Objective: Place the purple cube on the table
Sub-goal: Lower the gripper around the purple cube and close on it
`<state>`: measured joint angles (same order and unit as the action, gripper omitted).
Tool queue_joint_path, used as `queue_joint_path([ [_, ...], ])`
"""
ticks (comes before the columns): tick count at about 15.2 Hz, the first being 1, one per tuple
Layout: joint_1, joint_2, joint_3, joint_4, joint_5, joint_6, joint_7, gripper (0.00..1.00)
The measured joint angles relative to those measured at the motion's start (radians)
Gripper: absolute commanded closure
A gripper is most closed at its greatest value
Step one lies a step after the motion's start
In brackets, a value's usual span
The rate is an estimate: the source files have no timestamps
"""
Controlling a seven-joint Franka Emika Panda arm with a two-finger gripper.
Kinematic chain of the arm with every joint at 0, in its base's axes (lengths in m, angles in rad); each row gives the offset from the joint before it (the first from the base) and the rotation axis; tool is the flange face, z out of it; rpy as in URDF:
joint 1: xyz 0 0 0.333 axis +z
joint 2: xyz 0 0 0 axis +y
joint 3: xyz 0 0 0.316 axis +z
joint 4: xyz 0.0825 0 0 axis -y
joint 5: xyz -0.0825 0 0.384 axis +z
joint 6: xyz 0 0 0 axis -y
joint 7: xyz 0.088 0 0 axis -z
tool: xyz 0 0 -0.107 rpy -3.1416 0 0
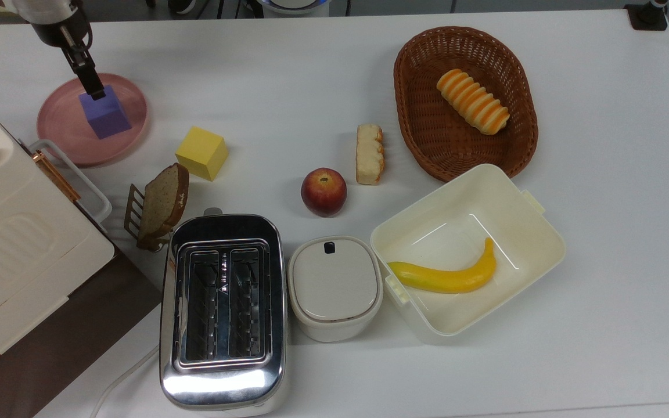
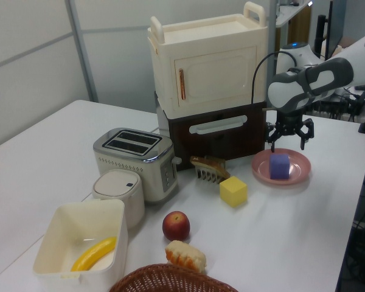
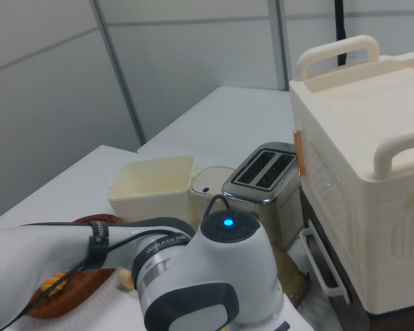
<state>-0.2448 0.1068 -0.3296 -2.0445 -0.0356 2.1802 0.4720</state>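
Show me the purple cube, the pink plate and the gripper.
purple cube (image 1: 106,115), top view, top face.
pink plate (image 1: 61,125), top view, bare inner surface.
gripper (image 2: 289,142), left view, between fingertips.

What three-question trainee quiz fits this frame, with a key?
1. True or false: the purple cube rests on the table.
2. What sits in the open cream box? A) apple B) banana C) bread
3. Where is the gripper relative to the cube?

Key: 1. False, it sits on the pink plate. 2. B, the banana. 3. Above it, open, in the left view.
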Motion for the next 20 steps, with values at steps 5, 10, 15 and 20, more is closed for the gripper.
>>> queue_joint_path([
  [5, 0.001, 0.036, 0.001, 0.000, 0.000, 0.042, -0.006, 0.00],
  [10, 0.003, 0.052, 0.007, 0.000, 0.000, 0.064, -0.025, 0.00],
  [15, 0.005, 0.085, 0.010, 0.000, 0.000, 0.085, -0.044, 0.00],
  [20, 0.006, 0.096, 0.013, 0.000, 0.000, 0.097, -0.058, 0.74],
])
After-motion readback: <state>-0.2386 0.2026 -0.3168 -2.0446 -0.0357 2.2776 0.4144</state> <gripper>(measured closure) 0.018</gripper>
